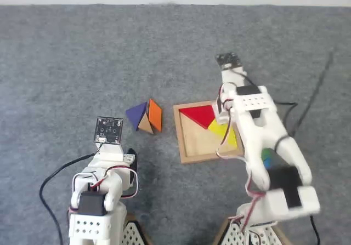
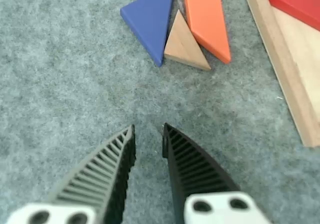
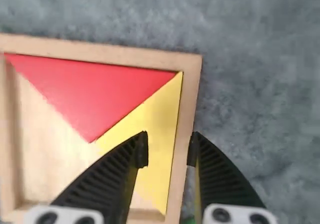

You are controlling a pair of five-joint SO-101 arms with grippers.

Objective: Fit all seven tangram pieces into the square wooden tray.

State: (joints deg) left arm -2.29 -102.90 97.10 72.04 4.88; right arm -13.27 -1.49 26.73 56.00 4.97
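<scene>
Black fingers on the left gripper (image 2: 148, 129): have they got anything?

No. They stand a little apart with nothing between them, hanging over the grey cloth (image 2: 60, 83), near the loose pieces.

And the right gripper (image 3: 167, 145)?

Also released. One finger is over the yellow triangle (image 3: 160, 124) and the other is outside, so the tray (image 3: 189, 108) has its rim under the gap. I can't tell whether the tips touch anything.

What is the tray like?

It is pale wood, square, with a low raised rim, lying flat on the cloth in front of the right arm.

How many pieces can you count?

Five for sure. Two are in the tray and three are on the cloth beside it, on the left arm's side. A green patch (image 1: 267, 157) by the right arm is mostly hidden, so I won't name it.

Which way do the two in the tray point?

The red triangle (image 3: 95, 91) has its long edge along the far rim and its square corner towards the tray's middle. The yellow one has its long edge along the outer side rim and touches the red along one short edge.

And the loose three?

The orange parallelogram (image 2: 206, 21) has its long axis running away from the arms. The tan triangle (image 2: 182, 46) sits touching between it and the blue triangle (image 2: 150, 18), whose square corner points away from the tray.
</scene>
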